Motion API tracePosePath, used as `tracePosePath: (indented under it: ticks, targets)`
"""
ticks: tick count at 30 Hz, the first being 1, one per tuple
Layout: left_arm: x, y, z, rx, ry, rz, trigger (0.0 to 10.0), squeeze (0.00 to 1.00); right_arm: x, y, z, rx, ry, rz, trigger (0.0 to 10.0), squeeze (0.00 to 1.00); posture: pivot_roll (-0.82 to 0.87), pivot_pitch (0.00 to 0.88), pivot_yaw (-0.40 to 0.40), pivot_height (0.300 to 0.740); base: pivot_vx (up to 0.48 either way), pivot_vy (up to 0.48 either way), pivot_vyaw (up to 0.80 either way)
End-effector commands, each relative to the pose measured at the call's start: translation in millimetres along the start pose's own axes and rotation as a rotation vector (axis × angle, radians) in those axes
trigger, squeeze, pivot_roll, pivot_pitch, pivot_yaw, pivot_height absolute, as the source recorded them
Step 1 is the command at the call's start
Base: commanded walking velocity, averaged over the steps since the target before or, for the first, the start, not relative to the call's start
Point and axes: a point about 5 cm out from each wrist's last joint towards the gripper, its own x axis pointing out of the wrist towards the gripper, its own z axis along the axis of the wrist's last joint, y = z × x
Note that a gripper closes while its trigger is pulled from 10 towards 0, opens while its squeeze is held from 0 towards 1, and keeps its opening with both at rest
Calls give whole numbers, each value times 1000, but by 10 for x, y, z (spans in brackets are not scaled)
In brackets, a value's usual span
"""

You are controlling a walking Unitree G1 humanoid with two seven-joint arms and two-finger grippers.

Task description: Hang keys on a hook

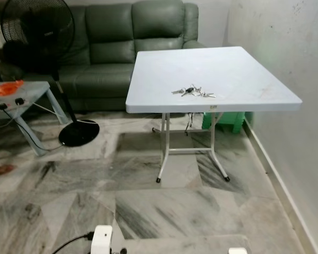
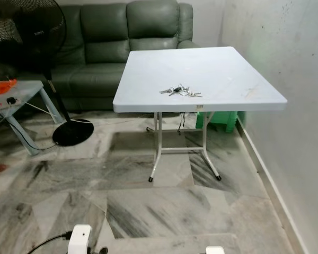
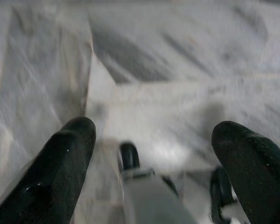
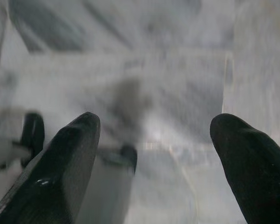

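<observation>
Nearest, over marble floor (image 1: pixel 164 211): left gripper (image 3: pixel 154 140) and right gripper (image 4: pixel 154 135), both hanging low with black fingers spread wide, nothing between them. Beyond, open floor up to a white folding table (image 1: pixel 244 69), its right edge close beside the wall (image 1: pixel 302 53). Keys (image 1: pixel 193 92) lying flat close to the table's near edge, about midway along it. Far left: standing fan (image 1: pixel 40 32), green sofa (image 1: pixel 122 37), low side table (image 1: pixel 26 95).

- Grey-veined marble floor (image 1: pixel 148 211).
- White square tabletop (image 1: pixel 212 69) on thin white legs, beside a scuffed pale wall (image 1: pixel 286 47).
- Green leather sofa (image 1: pixel 132 37) behind it.
- Black pedestal fan (image 1: pixel 40 32) left, next to low side table (image 1: pixel 32 92).
- Green stool (image 1: pixel 225 120) underneath.
</observation>
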Motion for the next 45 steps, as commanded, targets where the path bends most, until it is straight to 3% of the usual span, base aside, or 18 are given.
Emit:
tracePosePath:
  ticks: [1, 5, 8, 13, 15, 18, 19, 23, 28, 33, 40, 45]
  targets:
    - [18, 32, 173, 22, -71, 2, 10000, 0, 30, 49, 154, 12, -74, 25, 10000, 0, -28, 0, 15, 740, 0, 0, 0]
    - [44, -71, 578, 42, -254, -63, 10000, 0, 59, 53, 558, 19, -266, 54, 10000, 0, -28, 0, 12, 740, 0, 0, 0]
    - [40, -89, 703, 14, -310, -85, 10000, 0, 53, 62, 684, 26, -336, 64, 10000, 0, -25, 0, 7, 740, 0, 0, 0]
    - [-36, -178, 1151, -19, -548, -178, 10000, 0, -40, 127, 1150, 79, -624, 92, 10000, 0, -23, 0, 6, 740, 0, 0, 0]
    - [-59, -201, 1218, -2, -593, -186, 10000, 0, -68, 143, 1222, 91, -674, 98, 10000, 0, -23, 0, 6, 740, 0, 0, 0]
    - [-135, -273, 1381, 14, -703, -225, 10000, 0, -162, 204, 1387, 109, -797, 126, 10000, 0, -33, 0, 8, 740, 0, 0, 0]
    - [-244, -346, 1537, 13, -815, -259, 10000, 0, -293, 244, 1537, 126, -911, 137, 10000, 0, -35, 0, 9, 740, 0, 0, 0]
    - [-465, -400, 1707, -36, -954, -305, 10000, 0, -539, 282, 1690, 139, -1036, 169, 10000, 0, -49, 0, 13, 740, 0, 0, 0]
    - [-661, -330, 1806, -49, -1022, -307, 10000, 0, -780, 245, 1770, 110, -1116, 164, 10000, 0, -59, 0, 19, 740, 0, 0, 0]
    - [-781, -270, 1871, -76, -1014, -294, 10000, 0, -931, 225, 1869, 114, -1127, 143, 10000, 0, -58, 0, 20, 740, 0, 0, 0]
    - [-789, -279, 1919, -74, -981, -293, 10000, 0, -985, 256, 1986, 115, -1123, 172, 10000, 0, -41, 0, 11, 740, 0, 0, 0]
    - [-786, -283, 1960, -82, -966, -288, 10000, 0, -1006, 206, 2054, 53, -1128, 147, 10000, 0, -37, 0, 6, 740, 0, 0, 0]
